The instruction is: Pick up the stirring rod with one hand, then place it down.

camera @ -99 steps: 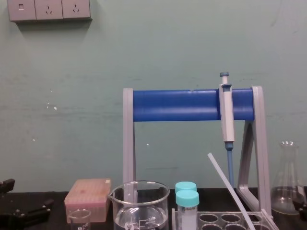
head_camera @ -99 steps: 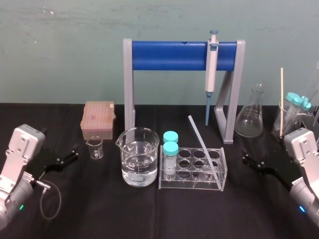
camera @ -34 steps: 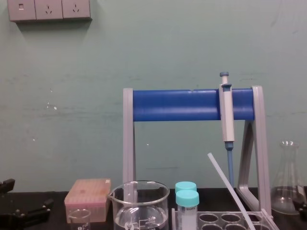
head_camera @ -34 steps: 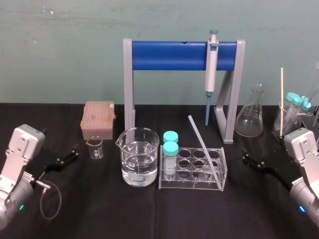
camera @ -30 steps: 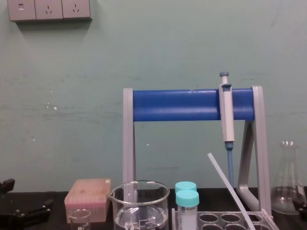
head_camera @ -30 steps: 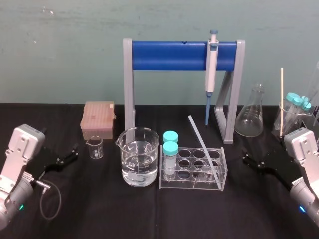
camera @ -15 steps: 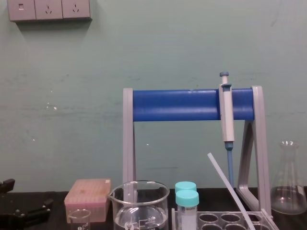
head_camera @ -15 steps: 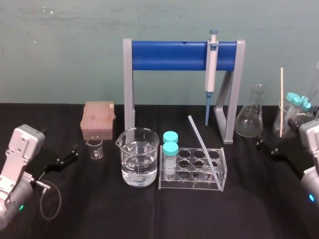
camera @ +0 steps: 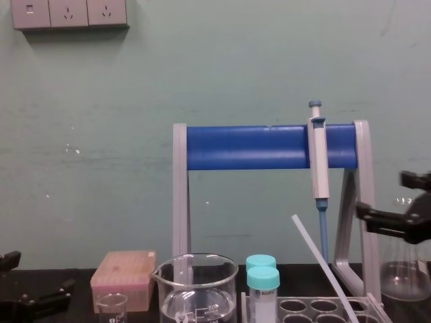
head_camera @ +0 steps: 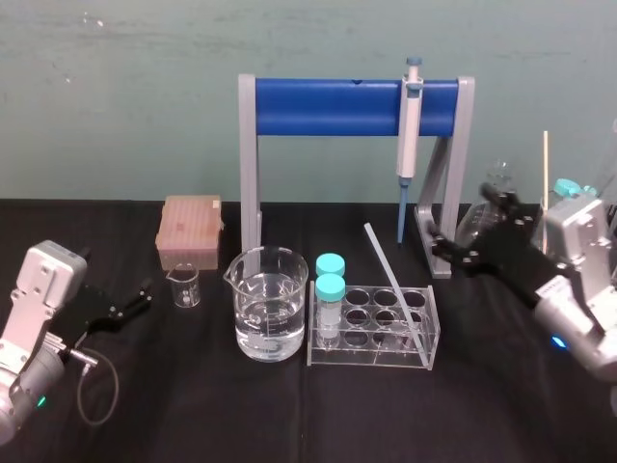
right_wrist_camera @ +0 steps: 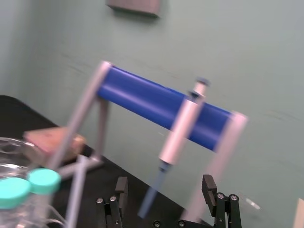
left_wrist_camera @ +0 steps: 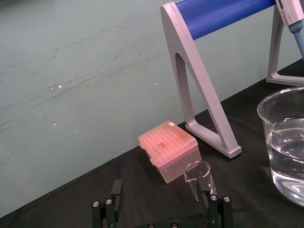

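The black counter (head_camera: 193, 415) carries a blue-barred stand (head_camera: 328, 106) at the centre of the frame, with a beaker (head_camera: 270, 304) and a clear rack (head_camera: 362, 355) below it. The right tool (head_camera: 465, 224) hangs in the air at mid-right, just beside the stand's right leg, jaws spread wide with nothing between them. The left tool (head_camera: 130, 304) sits low at the lower left, also open, empty and idle. The rod (head_camera: 386, 270) leans in the rack, its foot in a right-hand well and its top slanting toward the upper left, free of both tools.

I'd call this the approach, before any grasp. Next, the right tool needs to come leftward and down to the rod's bare upper stretch. There it should set its jaws across the slant and close gently, clear of the rack and the pipette (head_camera: 409, 135) above.
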